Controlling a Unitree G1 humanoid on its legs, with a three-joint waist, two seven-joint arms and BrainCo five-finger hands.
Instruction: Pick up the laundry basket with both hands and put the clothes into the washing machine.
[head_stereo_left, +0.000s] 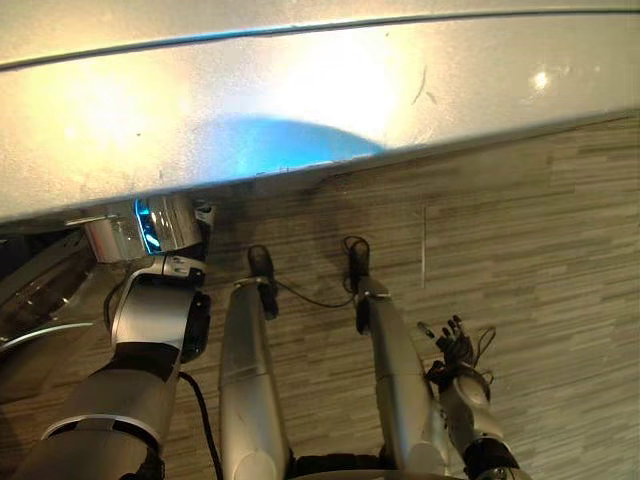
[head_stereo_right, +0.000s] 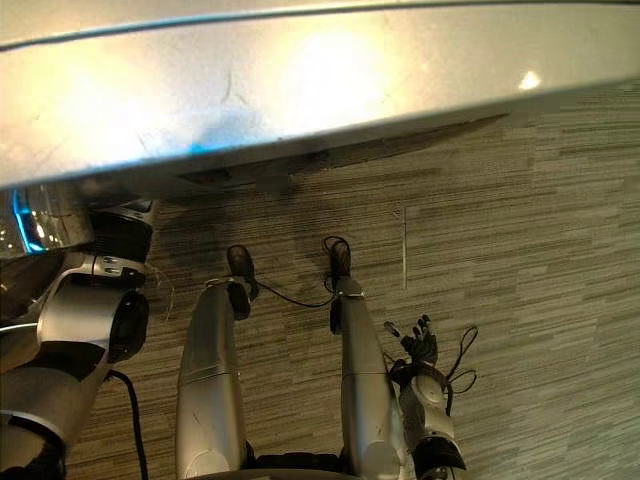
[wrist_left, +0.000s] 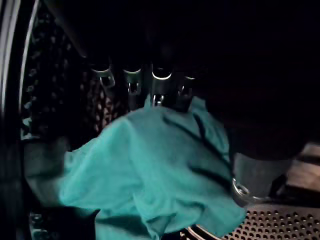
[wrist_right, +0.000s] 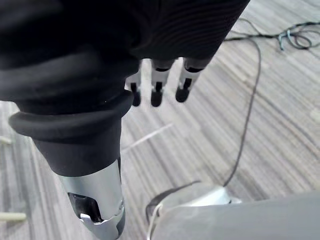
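Observation:
A teal cloth (wrist_left: 150, 170) hangs bunched inside the dark washing machine drum (wrist_left: 250, 225), above its perforated wall. My left hand (wrist_left: 159, 82) reaches into the drum, and its fingers are spread open by the cloth. From above, the left arm runs under the machine's silver top (head_stereo_left: 300, 100) into the opening (head_stereo_left: 40, 290) at the far left. Low at my right side hangs my right hand (head_stereo_left: 455, 345), over the floor, holding nothing; its fingers (wrist_right: 156, 90) are straight.
The machine's silver front edge crosses the upper view from left to right. Grey striped carpet (head_stereo_left: 540, 250) covers the floor in front of it and to the right. A pale line (head_stereo_left: 423, 245) marks the carpet.

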